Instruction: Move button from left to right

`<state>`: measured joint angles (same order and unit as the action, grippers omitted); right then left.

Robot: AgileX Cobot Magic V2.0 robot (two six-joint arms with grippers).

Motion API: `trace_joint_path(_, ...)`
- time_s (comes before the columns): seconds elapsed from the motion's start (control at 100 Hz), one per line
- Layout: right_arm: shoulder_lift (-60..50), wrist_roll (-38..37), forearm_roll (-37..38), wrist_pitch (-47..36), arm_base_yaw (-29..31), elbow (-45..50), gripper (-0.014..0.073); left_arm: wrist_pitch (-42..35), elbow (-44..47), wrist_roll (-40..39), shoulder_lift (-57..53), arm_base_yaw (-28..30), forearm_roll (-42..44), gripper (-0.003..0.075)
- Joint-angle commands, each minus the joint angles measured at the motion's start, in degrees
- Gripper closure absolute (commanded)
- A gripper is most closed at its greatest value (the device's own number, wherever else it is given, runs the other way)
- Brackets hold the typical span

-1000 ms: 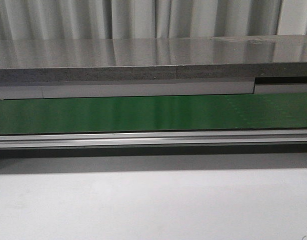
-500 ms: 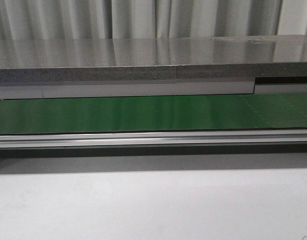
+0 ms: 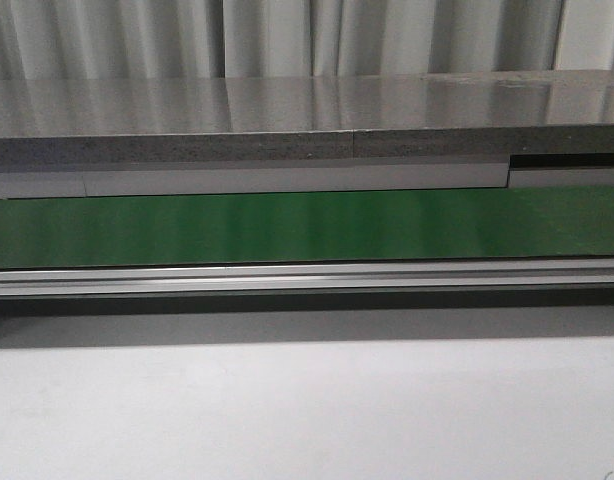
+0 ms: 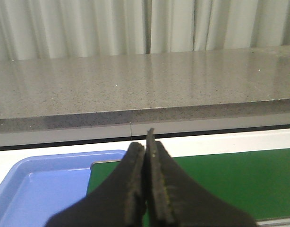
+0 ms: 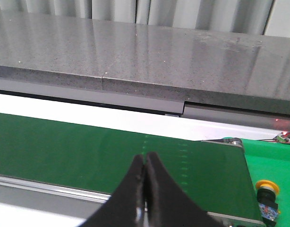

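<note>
I see both grippers pressed tight together with nothing between them. My left gripper (image 4: 146,142) hangs over the green belt (image 4: 220,182), just beside a blue tray (image 4: 36,189). My right gripper (image 5: 145,163) hangs over the same belt (image 5: 88,151). The button (image 5: 267,188), with its yellow cap, sits past the belt's end near my right gripper, by a bright green pad (image 5: 272,156). The grey worktop (image 3: 307,105) lies far behind.

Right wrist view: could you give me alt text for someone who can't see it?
A black right gripper with its jaws closed on nothing hangs over a green conveyor belt. At the belt's end stands a yellow-capped button on a green surface, with a grey stone counter behind.
</note>
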<state>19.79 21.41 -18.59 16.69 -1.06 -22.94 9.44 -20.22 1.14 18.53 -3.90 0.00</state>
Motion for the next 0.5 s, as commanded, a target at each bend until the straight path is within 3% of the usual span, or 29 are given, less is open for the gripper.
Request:
trace_joint_path(0.0,0.3,-0.1,-0.6,-3.9,0.1,-1.4,0.0662,-5.1,-1.6,-0.2,0.4,-0.5,0.0,0.074)
trace_joint_path(0.32,0.3,-0.7,1.1,-3.9,-0.1,-1.3,0.0662,-5.1,-1.6,-0.2,0.4,-0.5,0.0,0.074)
trace_joint_path(0.49,-0.9,-12.2,12.8,-5.5,-3.6,1.1,0.0662,-5.1,-1.6,-0.2,0.4,-0.5,0.0,0.074)
